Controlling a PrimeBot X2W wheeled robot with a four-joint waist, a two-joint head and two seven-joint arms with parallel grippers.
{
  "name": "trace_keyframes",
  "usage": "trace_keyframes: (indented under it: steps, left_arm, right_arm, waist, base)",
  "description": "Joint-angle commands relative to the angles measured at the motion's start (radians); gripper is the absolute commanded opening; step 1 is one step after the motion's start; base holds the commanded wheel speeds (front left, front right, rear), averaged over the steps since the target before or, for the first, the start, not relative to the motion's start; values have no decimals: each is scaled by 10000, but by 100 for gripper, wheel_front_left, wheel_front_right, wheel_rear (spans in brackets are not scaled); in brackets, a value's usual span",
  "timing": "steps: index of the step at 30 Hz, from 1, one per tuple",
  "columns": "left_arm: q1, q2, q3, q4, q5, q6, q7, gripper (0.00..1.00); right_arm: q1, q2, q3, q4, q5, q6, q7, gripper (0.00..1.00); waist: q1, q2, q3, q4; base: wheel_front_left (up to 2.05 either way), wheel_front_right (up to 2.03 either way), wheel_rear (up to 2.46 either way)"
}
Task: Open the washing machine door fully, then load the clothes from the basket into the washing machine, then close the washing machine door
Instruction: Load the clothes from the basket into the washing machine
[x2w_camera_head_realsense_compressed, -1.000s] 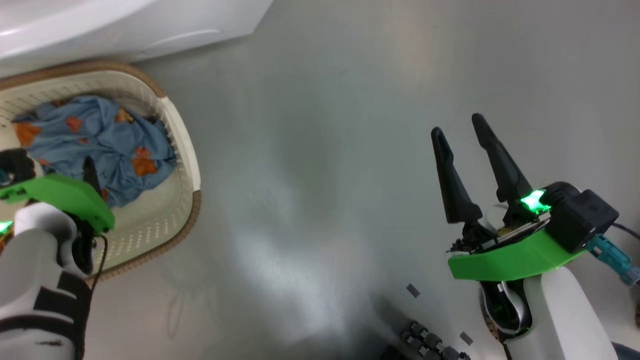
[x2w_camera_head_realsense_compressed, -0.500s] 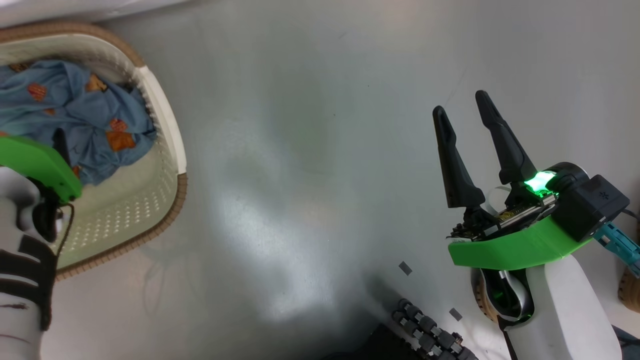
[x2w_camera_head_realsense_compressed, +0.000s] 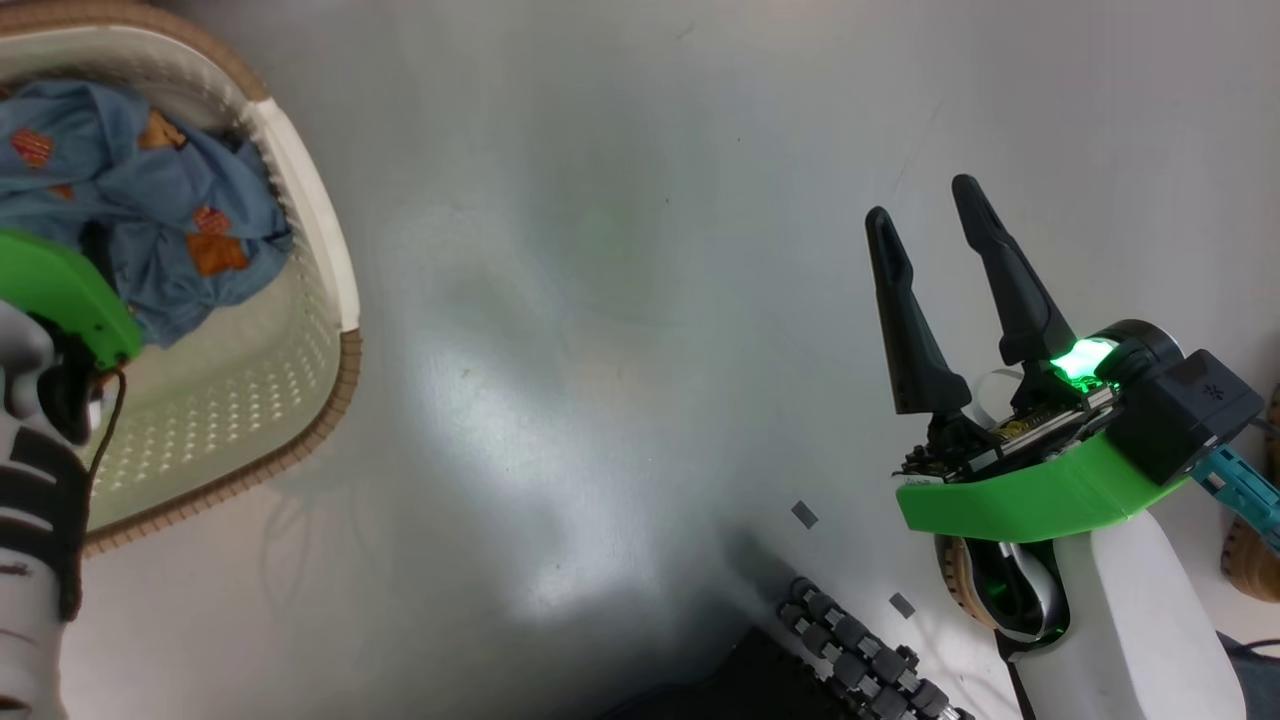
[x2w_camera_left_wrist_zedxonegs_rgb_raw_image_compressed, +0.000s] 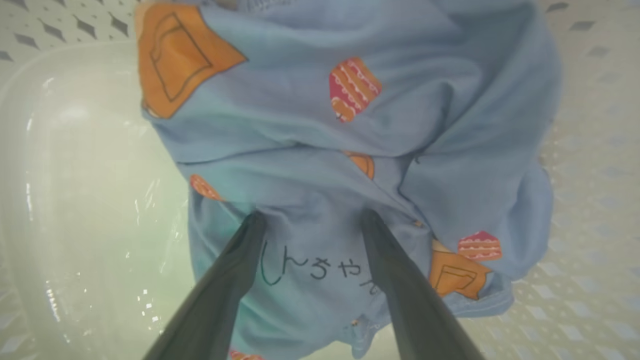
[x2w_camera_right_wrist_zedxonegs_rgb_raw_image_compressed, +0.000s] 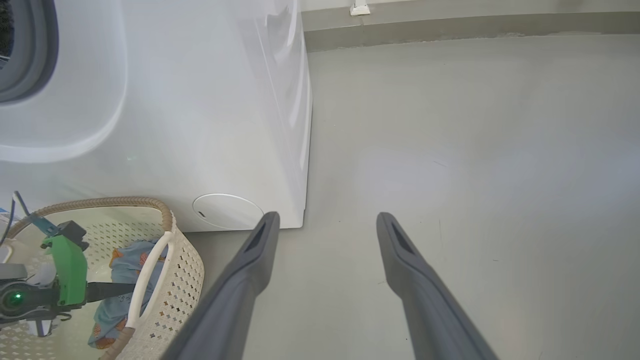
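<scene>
Loading barely begun | left claw (x2w_camera_left_wrist_zedxonegs_rgb_raw_image_compressed: 311, 217) spread on clothes (x2w_camera_left_wrist_zedxonegs_rgb_raw_image_compressed: 350, 125) in basket (x2w_camera_head_realsense_compressed: 305, 220), nothing gripped | right claw (x2w_camera_head_realsense_compressed: 922, 200) spread, empty | closing left

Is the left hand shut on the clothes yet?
The left hand is open: fingers apart, tips against the clothes in the basket.

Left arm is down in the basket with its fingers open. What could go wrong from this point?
1. The left gripper has its open fingers at a flat stretch of the clothes, so closing may pinch only a thin fold that slips out.
2. The clothes lie bunched; lifting could drag the basket, since the right gripper hangs open over the floor, not steadying it.
</scene>
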Motion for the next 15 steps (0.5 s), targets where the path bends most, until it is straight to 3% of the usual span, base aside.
trace_keyframes:
  steps: [1,15]
  left_arm:
    - [84,288,80,-37,88,34,-46,100]
    - [-499,9,-294,372,149,14,-85,100]
  right_arm:
    - [176,-36,193,-237,-79,16,-48,100]
    - [583,-35,-136,-516,-312,16,-48,100]
  waist:
    - [0,-1,70,-22]
    - [0,-1,374,132]
  base:
    - [0,0,0]
    - [0,0,0]
